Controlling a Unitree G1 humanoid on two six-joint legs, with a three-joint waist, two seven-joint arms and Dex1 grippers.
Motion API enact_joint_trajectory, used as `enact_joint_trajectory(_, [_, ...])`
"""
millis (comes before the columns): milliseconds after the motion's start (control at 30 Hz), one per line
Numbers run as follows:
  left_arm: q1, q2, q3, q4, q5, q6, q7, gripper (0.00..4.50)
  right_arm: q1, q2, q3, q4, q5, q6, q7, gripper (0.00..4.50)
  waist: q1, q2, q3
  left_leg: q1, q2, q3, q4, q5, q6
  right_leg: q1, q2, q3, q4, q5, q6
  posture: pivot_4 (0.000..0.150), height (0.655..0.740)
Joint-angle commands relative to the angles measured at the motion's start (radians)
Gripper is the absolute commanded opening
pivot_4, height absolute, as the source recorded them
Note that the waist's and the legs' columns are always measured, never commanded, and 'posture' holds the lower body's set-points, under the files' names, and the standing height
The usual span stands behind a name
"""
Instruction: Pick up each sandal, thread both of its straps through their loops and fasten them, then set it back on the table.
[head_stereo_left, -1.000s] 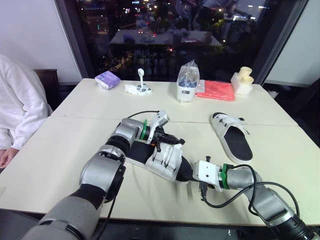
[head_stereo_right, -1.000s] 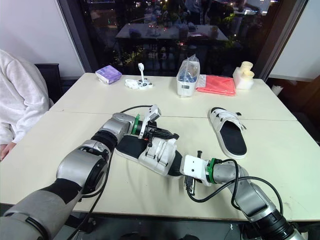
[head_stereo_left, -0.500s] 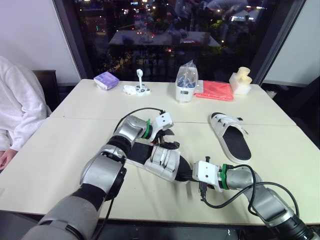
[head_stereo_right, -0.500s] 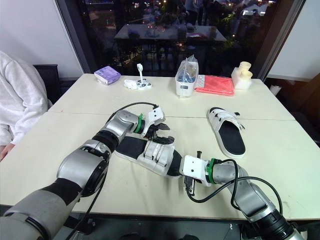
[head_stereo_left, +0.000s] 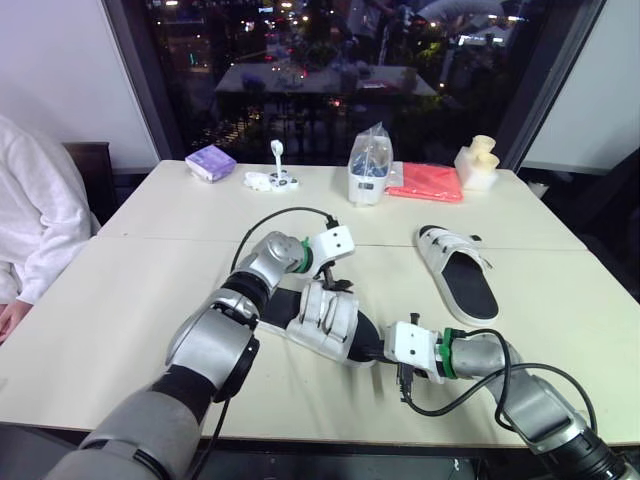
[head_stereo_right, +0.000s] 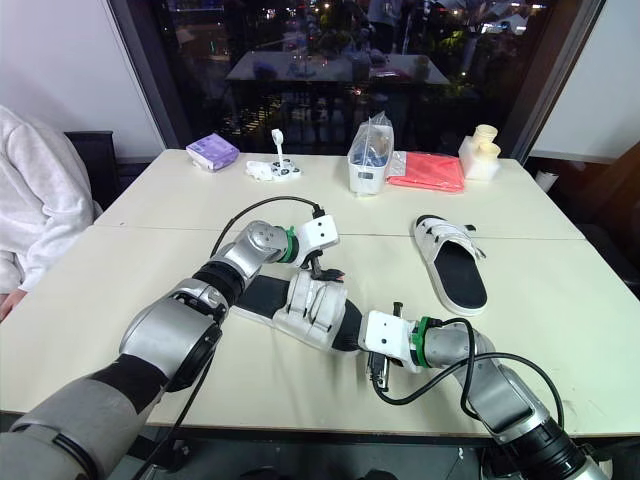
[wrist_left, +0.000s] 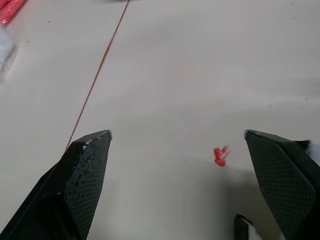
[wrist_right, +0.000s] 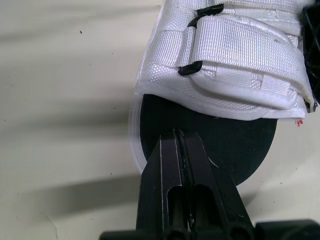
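From my end the near sandal (head_stereo_left: 325, 320) looks close to finished: it lies flat on the table (head_stereo_left: 130, 300) in front of the robot, and in the right wrist view both of its straps (wrist_right: 240, 47) run through their black loops (wrist_right: 190, 68) and lie pressed down. The right gripper (wrist_right: 179, 135) has its fingers pressed together, tips resting on the toe end of the black footbed rather than pinching it. The left gripper (wrist_left: 175, 134) is spread wide over bare table just beyond that sandal, holding nothing. I judge this sandal done bar letting go.

The far sandal (head_stereo_left: 458, 275) sits well apart on the robot's right, untouched; I cannot tell whether its straps are fastened, so I'd count it as left to do.

My count: two sandals, two straps and two loops on the near one, two grippers
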Motion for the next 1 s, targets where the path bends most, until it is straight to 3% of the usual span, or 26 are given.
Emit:
enact_joint_trajectory(33, [0.016,0.053,0.018,0.02,0.006,0.008,-0.021,4.41,0.023,-0.008,0.028,0.023,-0.025,0.023,0.011,0.0,-0.004,0.0,0.0,0.0,0.0,0.0,0.0,0.0,0.0,0.0,0.0,0.0,0.0,0.0,0.0,0.15,0.74])
enact_joint_trajectory(133, [0.033,0.083,0.135,-0.051,-0.142,-0.077,-0.216,4.41,0.022,-0.001,-0.003,-0.053,0.012,0.076,0.006,0.0,-0.015,0.0,0.0,-0.002,0.0,0.0,0.0,0.0,0.0,-0.003,0.0,0.0,0.002,0.0,0.0,0.15,0.74])
enact_joint_trajectory(267, [0.052,0.13,0.221,-0.14,-0.261,-0.017,-0.397,4.41,0.011,0.001,-0.039,-0.161,0.038,0.153,-0.006,0.0,-0.013,0.0,0.002,-0.008,0.0,0.001,0.0,0.002,-0.003,-0.012,0.0,0.0,0.005,0.0,0.0,0.15,0.74])
enact_joint_trajectory(400, [0.062,0.167,0.298,-0.238,-0.367,0.156,-0.467,4.41,0.003,0.003,-0.073,-0.254,0.067,0.238,-0.021,0.0,-0.009,0.0,0.002,-0.01,0.0,0.001,0.0,0.002,-0.003,-0.014,0.0,0.0,0.004,0.0,0.0,0.15,0.74])
enact_joint_trajectory(500, [0.077,0.201,0.371,-0.359,-0.469,0.392,-0.455,4.41,0.002,-0.003,-0.099,-0.319,0.089,0.296,-0.033,0.0,-0.007,0.0,0.003,-0.011,0.0,0.001,0.0,0.002,-0.003,-0.013,0.001,0.0,0.004,0.0,0.0,0.15,0.74])
enact_joint_trajectory(600, [0.181,0.267,0.338,-0.548,-0.483,0.427,-0.528,4.41,0.015,-0.021,-0.121,-0.363,0.102,0.333,-0.032,0.0,-0.011,0.0,0.002,-0.011,0.0,0.001,0.0,0.002,-0.003,-0.013,0.002,0.0,0.005,0.0,0.0,0.15,0.74])
enact_joint_trajectory(667, [0.245,0.312,0.318,-0.639,-0.472,0.354,-0.561,4.41,0.028,-0.041,-0.146,-0.39,0.114,0.351,-0.027,0.0,-0.014,0.001,0.003,-0.01,0.0,0.001,0.0,0.002,-0.003,-0.013,0.001,0.001,0.005,-0.001,0.0,0.15,0.74])
enact_joint_trajectory(767, [0.321,0.369,0.279,-0.684,-0.418,0.102,-0.592,4.41,0.038,-0.065,-0.194,-0.432,0.155,0.39,-0.022,0.0,-0.011,0.001,0.003,-0.01,0.001,0.001,0.0,0.002,-0.004,-0.013,0.0,0.001,0.005,-0.001,0.0,0.15,0.74])
enact_joint_trajectory(1000, [0.365,0.423,0.222,-0.546,-0.334,-0.496,-0.603,4.41,0.031,-0.107,-0.311,-0.498,0.251,0.472,-0.023,0.0,0.011,0.001,0.003,-0.01,0.0,0.001,0.0,0.002,-0.004,-0.013,-0.004,0.001,0.003,-0.001,0.0,0.15,0.74])
